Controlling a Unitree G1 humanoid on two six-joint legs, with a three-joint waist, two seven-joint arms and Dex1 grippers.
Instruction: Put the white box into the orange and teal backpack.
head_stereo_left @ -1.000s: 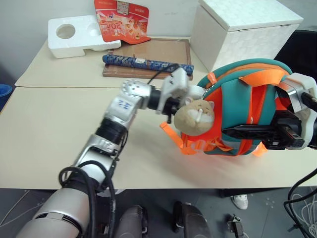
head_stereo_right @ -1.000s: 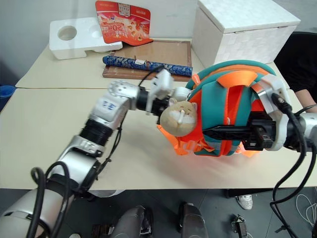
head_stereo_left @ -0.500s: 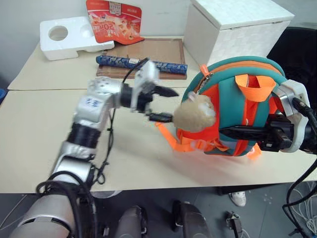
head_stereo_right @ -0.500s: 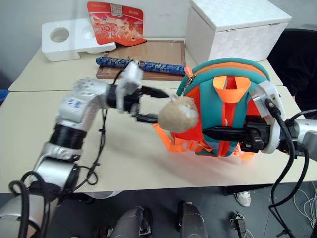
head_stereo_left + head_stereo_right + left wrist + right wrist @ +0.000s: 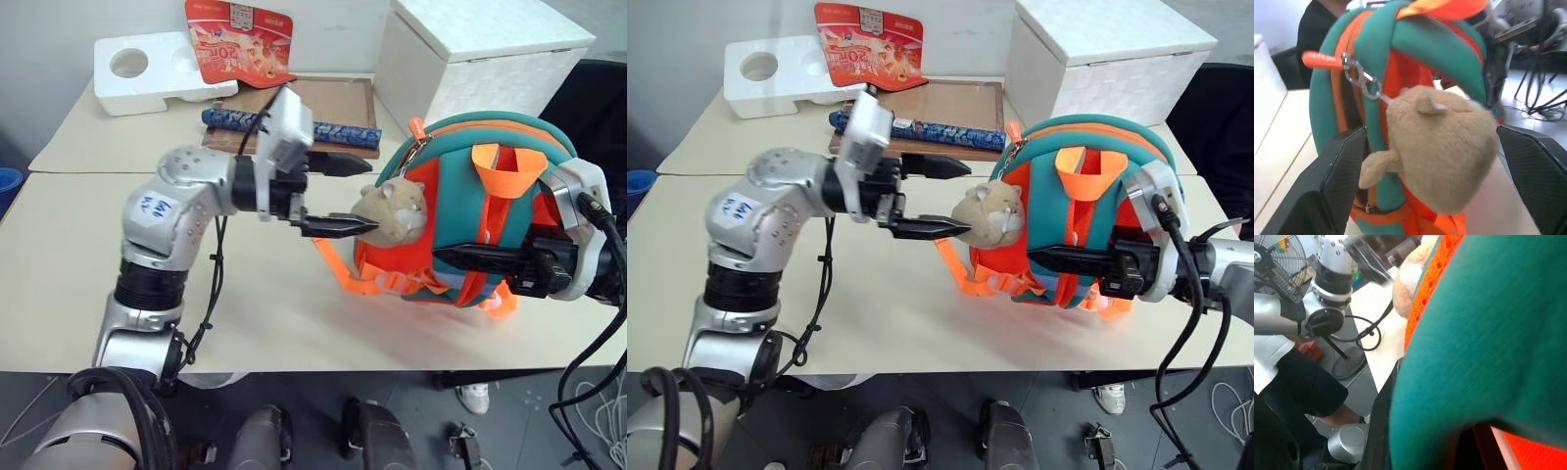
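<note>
The orange and teal backpack (image 5: 470, 211) stood upright over the table's (image 5: 88, 255) right edge, clamped apparently by the closed right gripper (image 5: 460, 258), handle up; left gripper (image 5: 348, 194) gaped empty beside its hamster charm (image 5: 395, 209).

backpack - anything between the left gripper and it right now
Yes. The tan plush hamster charm hangs on the side of the orange and teal backpack that faces the open left gripper, right in front of its fingers. The right gripper is shut on the backpack, holding it upright on the table.
</note>
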